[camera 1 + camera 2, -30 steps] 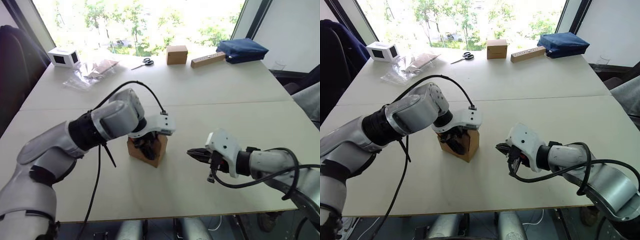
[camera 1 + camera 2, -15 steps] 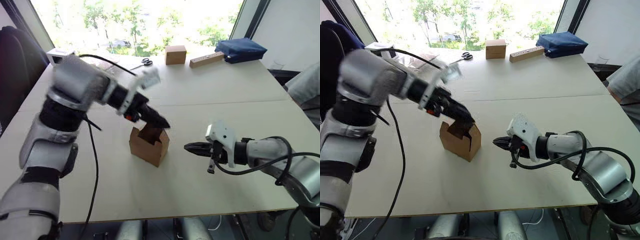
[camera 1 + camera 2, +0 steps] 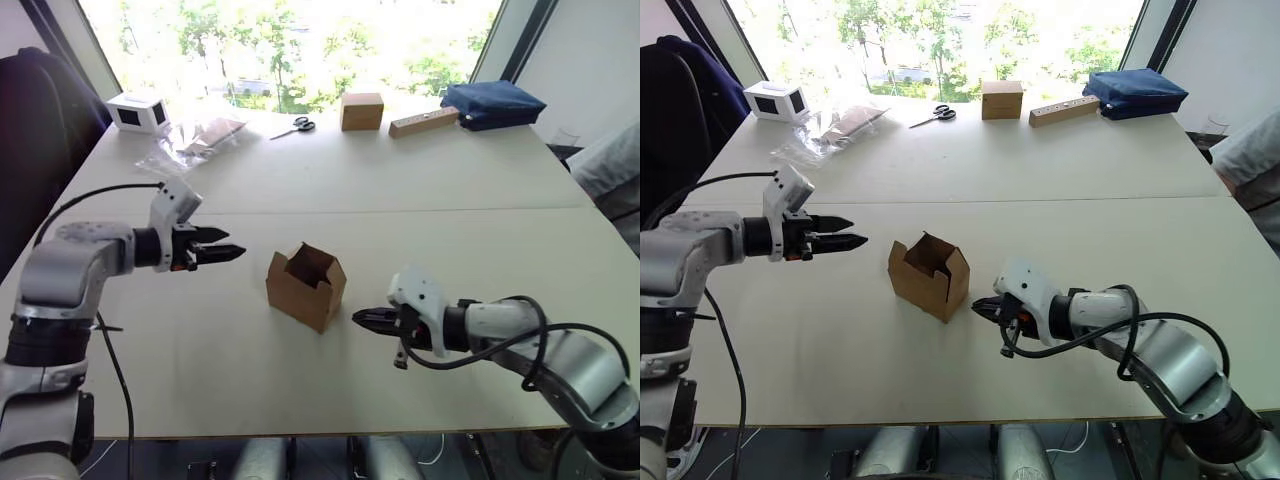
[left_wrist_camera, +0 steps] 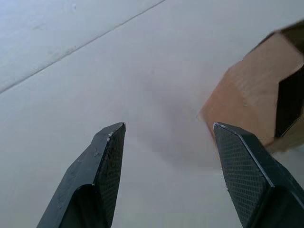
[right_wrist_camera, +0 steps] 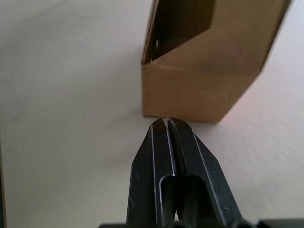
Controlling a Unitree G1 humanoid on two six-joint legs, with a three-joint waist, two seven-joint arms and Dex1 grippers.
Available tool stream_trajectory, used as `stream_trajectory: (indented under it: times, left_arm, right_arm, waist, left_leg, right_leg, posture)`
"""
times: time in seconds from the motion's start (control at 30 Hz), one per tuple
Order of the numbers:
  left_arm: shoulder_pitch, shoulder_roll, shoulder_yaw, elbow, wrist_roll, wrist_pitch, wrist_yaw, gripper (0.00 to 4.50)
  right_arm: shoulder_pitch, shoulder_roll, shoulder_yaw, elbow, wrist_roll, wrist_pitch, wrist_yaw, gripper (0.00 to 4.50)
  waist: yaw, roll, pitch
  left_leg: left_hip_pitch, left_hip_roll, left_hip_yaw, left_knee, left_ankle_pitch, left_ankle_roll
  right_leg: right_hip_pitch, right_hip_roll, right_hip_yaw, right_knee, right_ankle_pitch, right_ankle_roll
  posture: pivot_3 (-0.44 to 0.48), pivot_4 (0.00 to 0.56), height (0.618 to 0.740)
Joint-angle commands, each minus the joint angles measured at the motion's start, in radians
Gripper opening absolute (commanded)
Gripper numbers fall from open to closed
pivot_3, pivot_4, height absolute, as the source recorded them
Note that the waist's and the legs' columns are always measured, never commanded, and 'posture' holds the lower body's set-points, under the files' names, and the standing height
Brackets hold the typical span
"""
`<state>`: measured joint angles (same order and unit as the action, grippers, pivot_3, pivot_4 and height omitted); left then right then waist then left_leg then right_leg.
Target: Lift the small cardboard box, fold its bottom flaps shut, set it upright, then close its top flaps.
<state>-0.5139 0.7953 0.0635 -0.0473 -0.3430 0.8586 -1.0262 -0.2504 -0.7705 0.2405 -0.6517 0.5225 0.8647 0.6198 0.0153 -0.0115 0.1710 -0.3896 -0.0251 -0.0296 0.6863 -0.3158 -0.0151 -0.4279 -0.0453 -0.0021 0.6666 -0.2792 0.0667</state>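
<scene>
- The small cardboard box stands upright on the white bench, near its middle, with its top flaps standing up and the dark inside showing.
- Nothing holds the box; it rests free between the two arms.
- The left gripper hangs above the bench to the box's left, apart from it, its tips pointing towards the box.
- In the left wrist view its two black fingers are spread wide with bare bench between them, and a corner of the box sits just past the tip of one finger.
- The right gripper is low over the bench on the box's right, its tip just beside the box's lower edge.
- In the right wrist view its fingers are pressed together with nothing between them, pointing at the base of the box's near face; I cannot tell whether the tip touches the cardboard.
- Along the far edge of the bench lie a white box with dark panels, crumpled clear plastic wrap, a pair of scissors, a smaller tan cube, a long wooden block and a folded dark blue cloth.
- A dark chair back stands at the bench's left side.
- At the right edge, a person's pale sleeve reaches into view beside the bench.
</scene>
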Motion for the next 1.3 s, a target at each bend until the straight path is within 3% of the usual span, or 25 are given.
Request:
stream_trajectory:
  times: [0.03, 0.13, 0.4, 1.0, 1.3]
  left_arm:
    - [0.064, -0.017, -0.046, -0.022, 0.042, -0.132, 0.021, 3.0]
    - [0.086, -0.052, -0.058, 0.006, 0.05, -0.177, 0.049, 3.0]
    - [0.102, -0.097, -0.086, 0.0, 0.033, -0.207, 0.051, 0.07]
    - [0.201, -0.154, -0.164, -0.197, -0.059, -0.082, 0.053, 0.07]
    - [0.223, -0.145, -0.171, -0.214, -0.056, -0.069, 0.076, 0.07]
  right_arm:
    - [0.013, 0.054, 0.042, 0.023, -0.06, -0.035, -0.038, 0.0]
    - [0.025, 0.075, 0.066, 0.04, -0.099, -0.047, -0.047, 0.0]
    - [0.044, 0.083, 0.071, 0.065, -0.157, -0.083, -0.027, 0.0]
    - [-0.042, 0.156, 0.068, 0.164, -0.245, -0.107, -0.016, 0.0]
    - [-0.055, 0.177, 0.067, 0.181, -0.269, -0.116, -0.004, 0.0]
  waist:
    - [-0.002, 0.0, 0.0]
    - [-0.001, 0.0, 0.0]
    - [-0.006, 0.0, 0.0]
    - [-0.005, 0.0, 0.0]
    - [-0.005, 0.0, -0.001]
  left_leg:
    - [0.0, 0.0, 0.0, 0.0, 0.0, 0.0]
    - [0.0, 0.0, 0.0, 0.0, 0.0, 0.0]
    - [0.0, 0.0, 0.0, 0.0, -0.001, 0.001]
    - [0.0, 0.0, 0.0, 0.0, -0.001, 0.002]
    - [0.001, 0.0, 0.0, 0.0, -0.001, 0.002]
  right_leg:
    - [0.0, 0.0, 0.0, 0.0, 0.0, 0.0]
    - [0.0, 0.0, 0.0, 0.0, 0.0, 0.0]
    - [0.0, 0.001, 0.0, 0.001, 0.0, 0.0]
    - [0.0, 0.001, 0.0, 0.001, 0.0, 0.0]
    - [0.0, 0.001, 0.0, 0.001, 0.0, 0.0]
  posture:
    - [0.0, 0.15, 0.74]
    - [0.0, 0.15, 0.74]
    - [0.0, 0.15, 0.74]
    - [0.0, 0.15, 0.74]
    - [0.0, 0.15, 0.74]
